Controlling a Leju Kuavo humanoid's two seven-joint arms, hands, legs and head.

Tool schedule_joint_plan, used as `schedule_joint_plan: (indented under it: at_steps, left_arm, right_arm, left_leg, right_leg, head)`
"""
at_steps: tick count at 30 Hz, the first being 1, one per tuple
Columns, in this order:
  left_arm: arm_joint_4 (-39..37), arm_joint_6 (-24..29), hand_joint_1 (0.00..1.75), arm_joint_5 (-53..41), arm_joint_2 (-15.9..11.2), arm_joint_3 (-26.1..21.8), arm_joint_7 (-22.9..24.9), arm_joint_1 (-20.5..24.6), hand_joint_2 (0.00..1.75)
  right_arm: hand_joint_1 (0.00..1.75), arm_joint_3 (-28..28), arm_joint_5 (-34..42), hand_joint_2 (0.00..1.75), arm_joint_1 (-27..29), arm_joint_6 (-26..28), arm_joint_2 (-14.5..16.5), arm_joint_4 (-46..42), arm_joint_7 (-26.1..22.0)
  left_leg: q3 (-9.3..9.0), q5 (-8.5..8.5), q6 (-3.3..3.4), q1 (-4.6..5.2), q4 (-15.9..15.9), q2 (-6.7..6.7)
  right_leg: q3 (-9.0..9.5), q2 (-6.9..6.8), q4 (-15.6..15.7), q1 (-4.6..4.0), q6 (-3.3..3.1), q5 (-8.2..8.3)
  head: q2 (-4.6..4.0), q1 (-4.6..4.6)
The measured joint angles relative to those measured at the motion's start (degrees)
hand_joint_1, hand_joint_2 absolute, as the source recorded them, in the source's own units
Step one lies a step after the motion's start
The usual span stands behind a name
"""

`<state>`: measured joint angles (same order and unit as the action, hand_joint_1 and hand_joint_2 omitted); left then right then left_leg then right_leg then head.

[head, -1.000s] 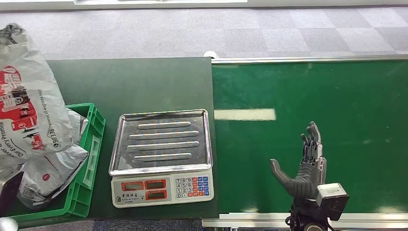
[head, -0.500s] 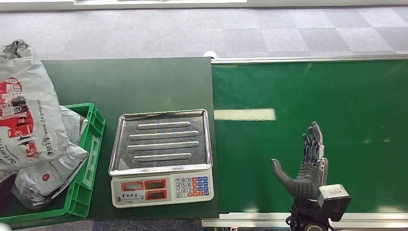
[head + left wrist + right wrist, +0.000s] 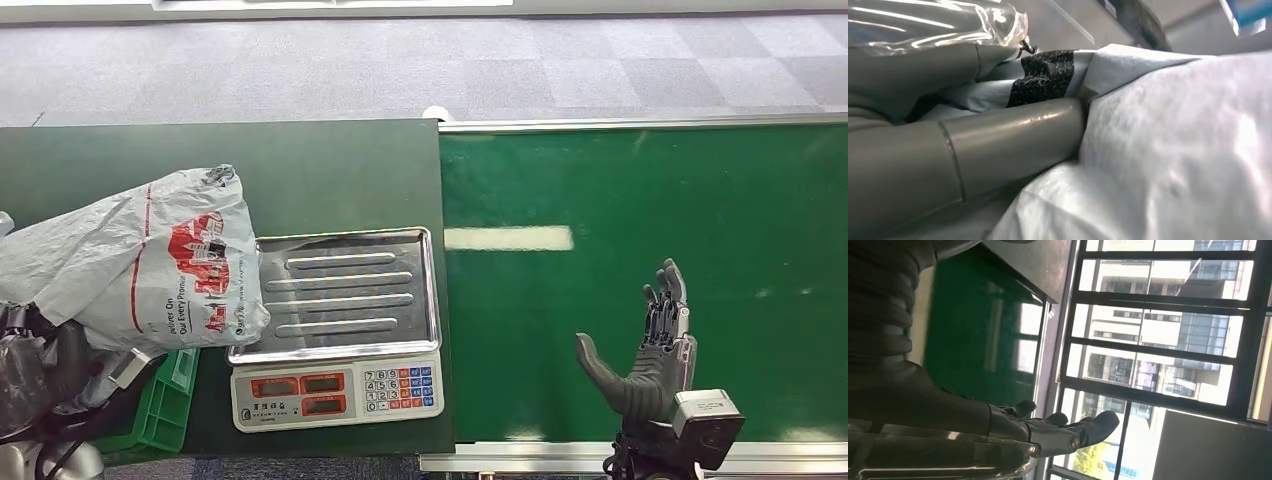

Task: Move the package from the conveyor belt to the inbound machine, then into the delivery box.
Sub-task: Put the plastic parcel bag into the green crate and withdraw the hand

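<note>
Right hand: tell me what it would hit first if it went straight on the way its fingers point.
Nothing that shows: the right hand points across the bare green conveyor belt toward its far metal rail. Its height above the belt is unclear.

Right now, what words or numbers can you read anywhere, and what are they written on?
"Deliver On Our Every Promise", partly creased: black print on the grey plastic mailer bag held by the left hand.
Small black print beside the bag's red logo: too small to read.
Keypad digits 0 to 9: on the silver-trayed weighing scale.
Scale's red displays: blurred, unreadable.
</note>
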<state>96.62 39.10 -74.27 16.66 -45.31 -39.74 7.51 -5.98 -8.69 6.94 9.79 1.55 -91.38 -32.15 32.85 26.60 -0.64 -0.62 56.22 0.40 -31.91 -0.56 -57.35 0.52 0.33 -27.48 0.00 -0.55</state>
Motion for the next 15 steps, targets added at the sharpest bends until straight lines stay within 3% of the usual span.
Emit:
schedule_joint_plan:
  at_steps: [6,8,10,12,14,15]
  left_arm:
    - [-10.20,0.01,1.75,-8.56,-0.05,-0.66,2.56,0.79,0.00]
    - [-13.32,0.01,1.75,-10.72,-0.51,0.11,8.06,0.74,0.00]
    - [-16.38,0.02,1.68,-11.90,-1.62,2.15,17.49,0.67,0.00]
    - [-19.13,0.02,0.80,-12.48,-3.25,4.59,26.42,0.91,0.00]
    - [-21.70,0.02,0.00,-12.68,-4.92,6.39,31.05,1.33,0.00]
    - [-22.78,0.02,0.00,-12.32,-5.65,6.93,32.14,1.56,0.00]
  right_arm:
    - [0.00,1.21,-1.26,1.75,0.33,-1.19,0.17,-0.46,0.10]
    - [0.00,1.74,-1.50,1.75,0.34,-1.70,0.21,-0.52,0.21]
    - [0.00,2.35,-1.66,1.75,0.32,-2.32,0.30,-0.62,0.26]
    - [0.00,2.91,-1.80,1.75,0.16,-2.89,0.53,-0.67,0.28]
    - [0.00,3.34,-2.03,1.75,-0.18,-3.31,0.91,-0.68,0.35]
    - [0.00,3.48,-2.18,1.75,-0.42,-3.55,1.13,-0.68,0.42]
  left_leg:
    - [0.00,0.00,0.00,0.00,0.00,0.01]
    - [-0.01,0.00,0.00,0.01,0.00,-0.01]
    - [-0.10,0.00,0.01,0.06,-0.03,-0.16]
    - [-0.43,0.08,0.09,0.19,-0.20,-0.52]
    - [-0.92,0.29,0.12,0.37,-0.48,-0.87]
    - [-1.11,0.45,0.11,0.45,-0.59,-0.96]
  right_leg:
    - [0.01,0.01,0.00,0.00,0.00,0.00]
    - [0.02,-0.01,0.00,0.01,0.00,0.00]
    - [0.11,-0.17,0.00,0.08,0.03,-0.04]
    - [0.46,-0.54,0.03,0.24,0.05,-0.20]
    - [0.96,-0.92,0.06,0.45,0.06,-0.41]
    - [1.13,-1.03,0.07,0.53,0.05,-0.48]
  head:
    - [0.00,-0.01]
    - [0.00,0.01]
    - [0.00,0.00]
    - [0.00,0.00]
    - [0.00,-0.01]
    - [0.00,-0.03]
